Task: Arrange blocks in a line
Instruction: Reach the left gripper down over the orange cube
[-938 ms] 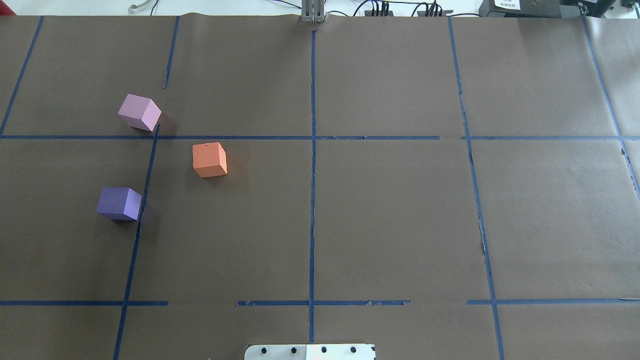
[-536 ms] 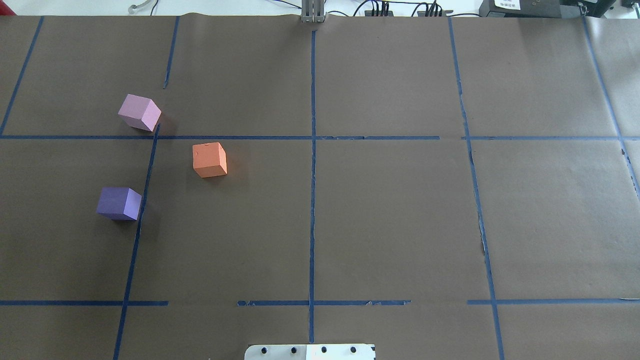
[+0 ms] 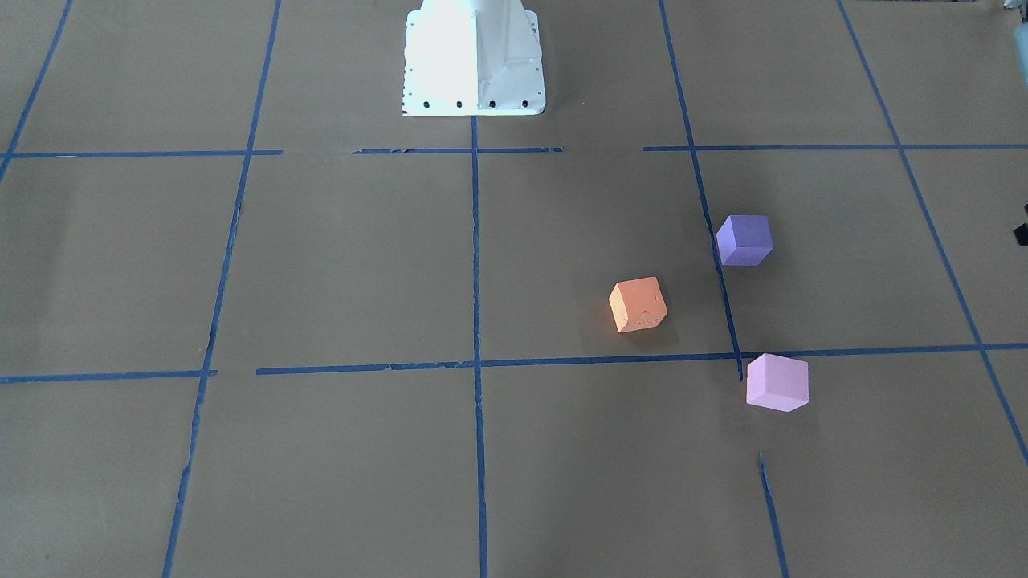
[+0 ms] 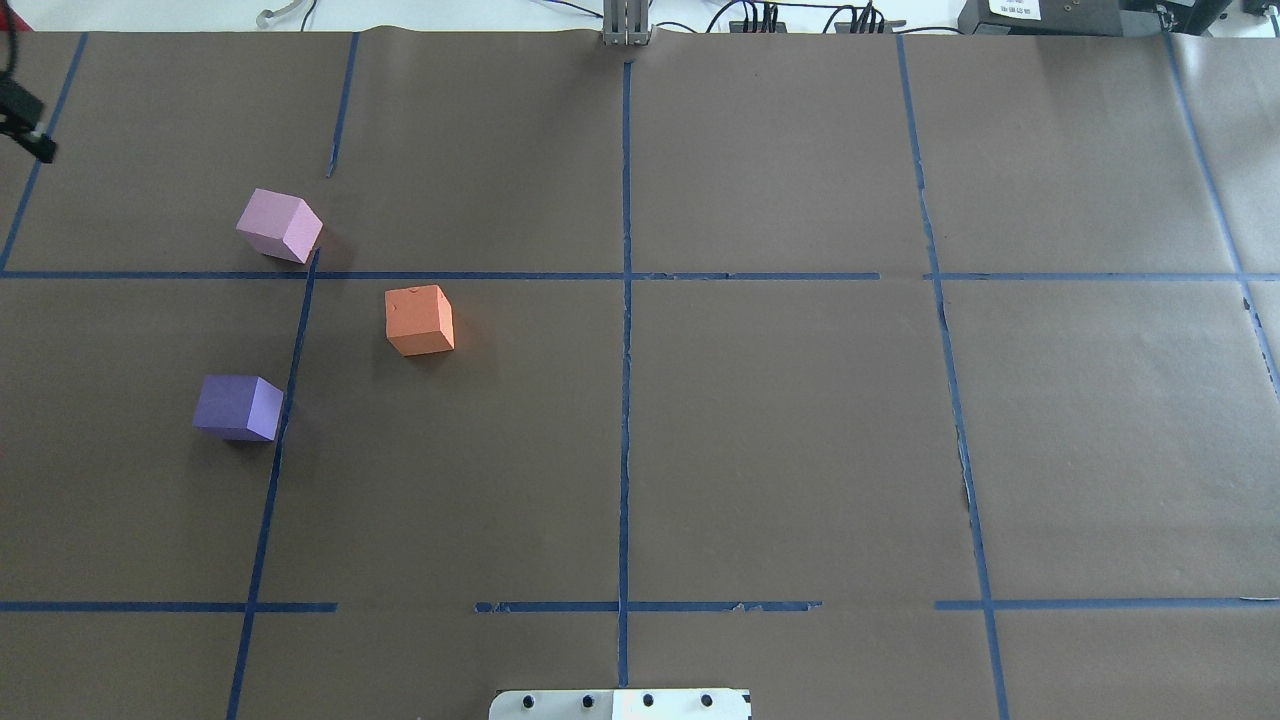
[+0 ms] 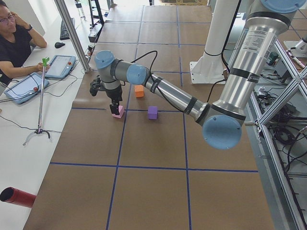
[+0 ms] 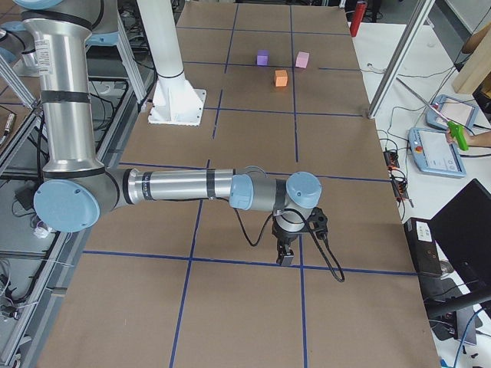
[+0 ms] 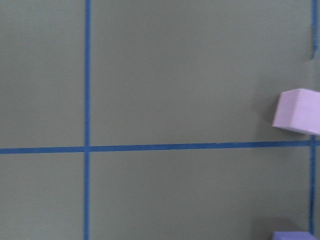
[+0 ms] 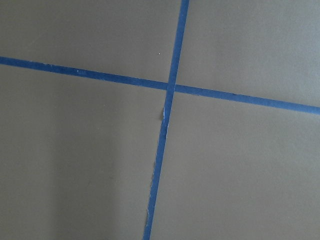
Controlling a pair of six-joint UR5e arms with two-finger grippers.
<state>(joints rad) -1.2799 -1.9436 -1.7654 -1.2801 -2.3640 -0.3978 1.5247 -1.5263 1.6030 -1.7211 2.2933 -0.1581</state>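
Three cubes lie apart on the brown table's left half. The pale pink block is farthest from me, the orange block sits nearer the middle, and the blue-violet block is closest. The left wrist view shows the pink block at its right edge and the blue-violet block's top at the bottom. My left gripper hangs above the table, left of the pink block; I cannot tell its state. My right gripper hovers far right over a tape crossing; I cannot tell its state.
Blue tape lines grid the table. The white robot base stands at my edge. A metal post stands at the far edge. An operator with tablets sits beyond the far side, and a red cylinder lies off the table.
A dark part of my left gripper has come into the overhead view at its upper left edge. The three blocks have not moved.
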